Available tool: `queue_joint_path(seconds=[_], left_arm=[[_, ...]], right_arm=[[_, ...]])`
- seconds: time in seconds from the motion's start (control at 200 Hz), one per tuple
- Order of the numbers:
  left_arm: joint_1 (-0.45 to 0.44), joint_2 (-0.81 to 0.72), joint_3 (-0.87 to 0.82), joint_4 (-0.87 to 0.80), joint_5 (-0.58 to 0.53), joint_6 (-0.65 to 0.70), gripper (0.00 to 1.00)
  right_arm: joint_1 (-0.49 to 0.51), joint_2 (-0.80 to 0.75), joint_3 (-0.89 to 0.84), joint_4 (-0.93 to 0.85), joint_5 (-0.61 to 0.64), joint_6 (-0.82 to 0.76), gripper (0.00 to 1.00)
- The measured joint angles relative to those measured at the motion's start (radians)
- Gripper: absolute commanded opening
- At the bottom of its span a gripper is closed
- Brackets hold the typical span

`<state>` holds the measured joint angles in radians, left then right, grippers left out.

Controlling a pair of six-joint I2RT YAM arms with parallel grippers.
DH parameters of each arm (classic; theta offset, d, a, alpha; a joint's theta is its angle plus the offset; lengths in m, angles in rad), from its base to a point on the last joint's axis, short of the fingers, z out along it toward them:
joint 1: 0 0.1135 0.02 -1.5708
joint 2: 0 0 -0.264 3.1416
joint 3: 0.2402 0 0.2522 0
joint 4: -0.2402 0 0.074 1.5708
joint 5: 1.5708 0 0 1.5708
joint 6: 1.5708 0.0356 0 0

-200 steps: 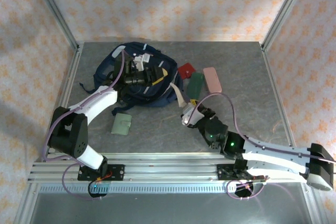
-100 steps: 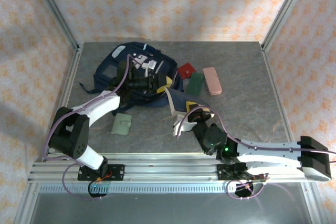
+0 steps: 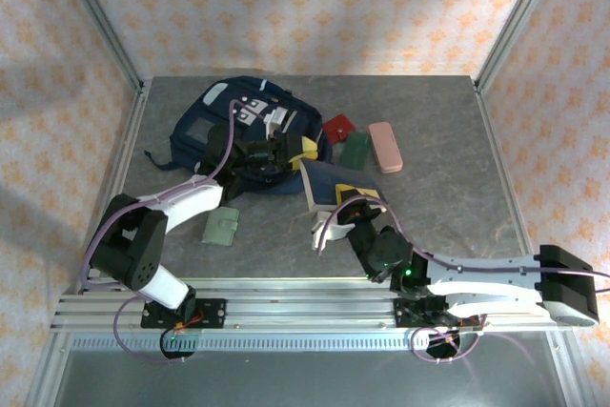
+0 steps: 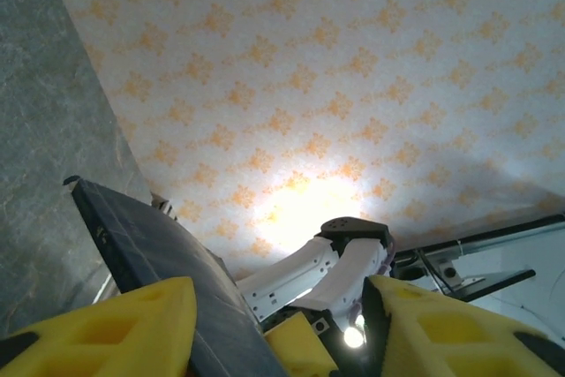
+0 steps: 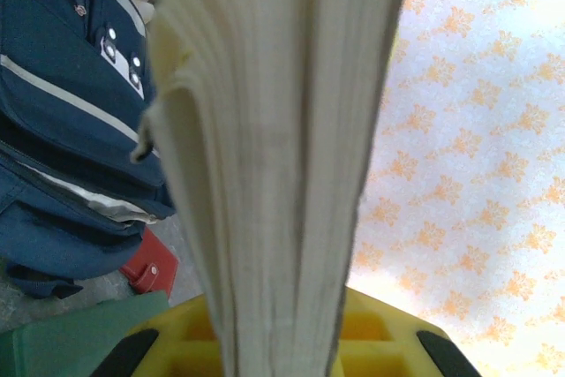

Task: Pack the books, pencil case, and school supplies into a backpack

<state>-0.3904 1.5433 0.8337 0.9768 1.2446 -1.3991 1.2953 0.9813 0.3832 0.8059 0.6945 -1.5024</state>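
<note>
Left gripper pads stood apart; dark blue book slanted up beside one pad (tilted), white right arm behind, grey table left, patterned wall beyond.

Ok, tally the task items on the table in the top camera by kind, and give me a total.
backpack: 1
book: 1
pencil case: 1
flat supplies: 3 (red square, dark green rectangle, pale green wallet)
Total: 6
</note>
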Motion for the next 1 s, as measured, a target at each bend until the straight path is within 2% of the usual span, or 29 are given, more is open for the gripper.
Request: queue_joint_path(seconds=[0.1, 0.24, 0.33, 0.42, 0.445, 0.481, 0.546, 0.591, 0.676, 0.771, 1.001], left_arm=[[0.002, 0.005, 0.0, -0.012, -0.017, 0.001, 0.0], [0.004, 0.008, 0.0, -0.023, -0.031, 0.013, 0.0], [0.004, 0.008, 0.001, -0.05, -0.031, 0.039, 0.0], [0.0, 0.008, 0.014, -0.127, -0.037, 0.099, 0.0], [-0.002, 0.008, 0.023, -0.161, -0.041, 0.122, 0.0], [-0.006, 0.007, 0.039, -0.216, -0.045, 0.163, 0.0], [-0.014, 0.0, 0.075, -0.333, -0.056, 0.252, 0.0], [-0.02, -0.006, 0.099, -0.397, -0.06, 0.307, 0.17], [-0.026, -0.019, 0.137, -0.485, -0.063, 0.373, 0.38], [-0.035, -0.031, 0.169, -0.588, -0.063, 0.459, 0.45], [-0.035, -0.028, 0.279, -0.962, -0.063, 0.749, 0.48]], right_arm=[[0.002, 0.01, 0.0, 0.021, 0.015, -0.021, 0.0], [0.005, 0.012, -0.005, 0.022, 0.022, -0.048, 0.01], [0.005, 0.011, -0.01, 0.022, 0.025, -0.051, 0.1], [0.005, 0.009, -0.012, 0.014, 0.037, -0.039, 0.15], [0.005, 0.006, -0.012, 0.006, 0.041, -0.032, 0.12], [0.004, 0.0, -0.011, -0.01, 0.047, -0.013, 0.0], [0.003, -0.016, -0.01, -0.048, 0.051, 0.026, 0.0], [0.004, -0.026, -0.01, -0.064, 0.054, 0.039, 0.0], [0.003, -0.026, -0.011, -0.047, 0.064, 0.021, 0.0], [0.004, -0.009, -0.018, -0.018, 0.066, -0.018, 0.0], [0.004, 0.005, -0.024, 0.008, 0.064, -0.094, 0.0]])
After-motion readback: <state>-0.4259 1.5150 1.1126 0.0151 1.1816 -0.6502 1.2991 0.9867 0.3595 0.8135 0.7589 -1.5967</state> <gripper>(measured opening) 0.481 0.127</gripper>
